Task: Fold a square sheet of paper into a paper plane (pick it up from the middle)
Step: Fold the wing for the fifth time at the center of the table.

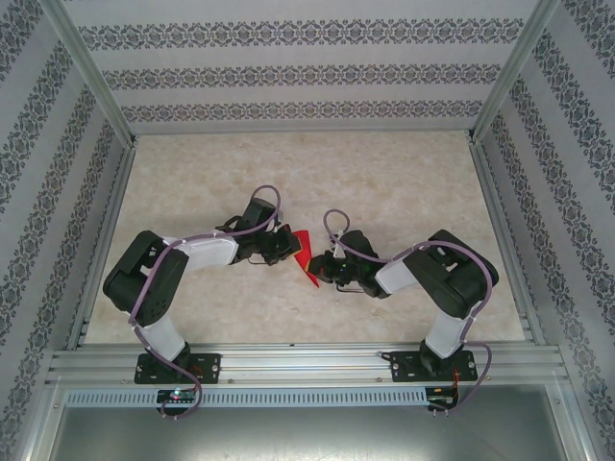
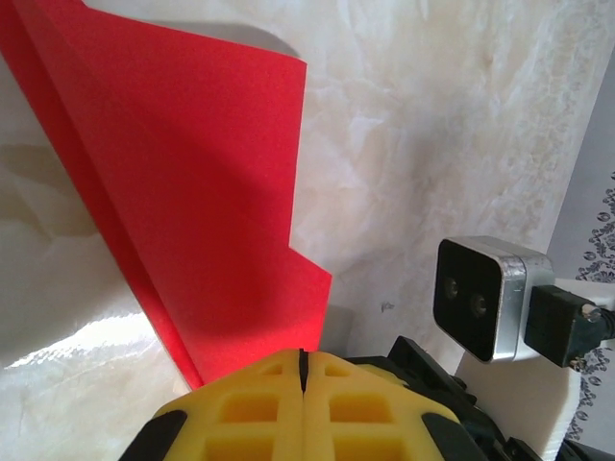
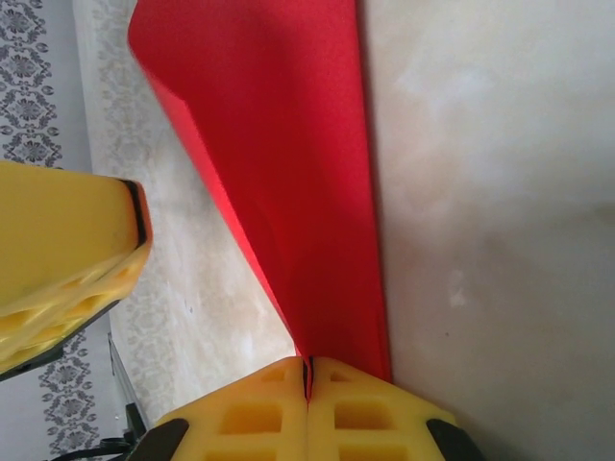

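Note:
The square sheet of paper (image 1: 306, 255) is a folded red shape lying on the marble tabletop between the two arms. My right gripper (image 1: 323, 268) is shut on it: in the right wrist view the red paper (image 3: 288, 163) runs straight into the seam of the shut yellow fingertips (image 3: 308, 370). My left gripper (image 1: 289, 246) is shut too. In the left wrist view its tips (image 2: 303, 357) point at the broad face of the paper (image 2: 192, 182), close to its lower edge, and no paper shows in the seam. The left finger (image 3: 67, 250) stands a little apart from the paper's edge.
The marble tabletop (image 1: 384, 182) is walled by patterned panels and an aluminium frame (image 1: 307, 365) along the near edge. The right wrist's camera block (image 2: 490, 298) sits close to the right of my left fingers.

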